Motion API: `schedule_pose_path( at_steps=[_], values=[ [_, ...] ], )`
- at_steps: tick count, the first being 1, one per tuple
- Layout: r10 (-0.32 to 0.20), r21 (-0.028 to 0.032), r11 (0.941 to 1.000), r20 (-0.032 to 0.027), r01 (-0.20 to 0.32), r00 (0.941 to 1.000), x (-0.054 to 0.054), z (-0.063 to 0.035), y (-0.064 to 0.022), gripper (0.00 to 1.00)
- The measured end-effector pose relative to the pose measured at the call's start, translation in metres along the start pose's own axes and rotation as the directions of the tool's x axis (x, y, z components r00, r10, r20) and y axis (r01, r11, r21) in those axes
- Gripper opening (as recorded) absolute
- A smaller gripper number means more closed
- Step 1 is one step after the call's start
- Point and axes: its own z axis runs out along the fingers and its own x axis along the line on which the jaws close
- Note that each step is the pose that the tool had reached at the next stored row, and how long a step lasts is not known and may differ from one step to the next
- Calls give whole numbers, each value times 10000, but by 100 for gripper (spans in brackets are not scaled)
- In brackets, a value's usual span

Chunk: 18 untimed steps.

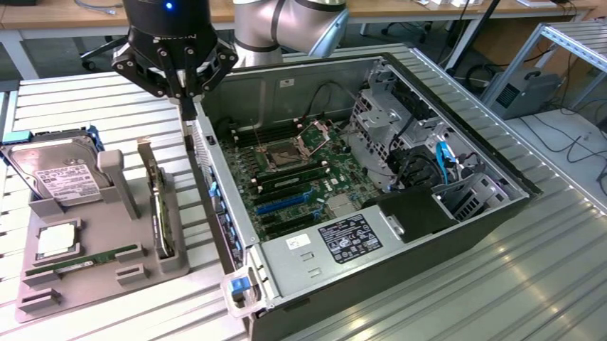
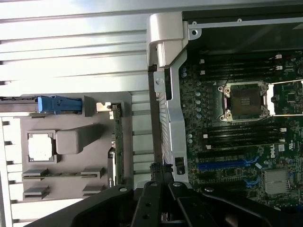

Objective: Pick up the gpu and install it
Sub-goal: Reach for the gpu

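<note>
The gripper (image 1: 185,91) hangs above the desk (image 1: 76,99), over the near wall of the open computer case (image 1: 474,213) and the strip of slatted surface just beside it. Its jaws are closed together with nothing between them. The gpu (image 1: 161,213) has not been picked up. It stands on edge in a slot of the grey holder tray (image 1: 104,284), near the case wall, with its silver bracket at the end nearer the gripper. In the wrist view the card appears as a thin upright strip on the side of the tray facing the case. The tray also carries a hard drive (image 1: 57,177), a processor chip (image 1: 57,241) and a green RAM stick (image 1: 81,261), all apart from the card. By my reading, the work is at the approach stage of the pick-up, and installation has not begun. The blue expansion slots (image 1: 280,204) on the motherboard (image 1: 294,177) look unoccupied. Taking the card would call for the jaws to part, line up across its thin edge rather than along it, and come down squarely over the top edge. They would also need to keep clear of the holder's grey post and the case wall close by.
</note>
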Motion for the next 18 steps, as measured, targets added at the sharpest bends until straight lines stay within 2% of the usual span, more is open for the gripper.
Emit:
schedule_pose_path(
  at_steps=[18],
  values=[
    [-1,5,10000,1,1,10000,72,-2,-6,11]
  ],
)
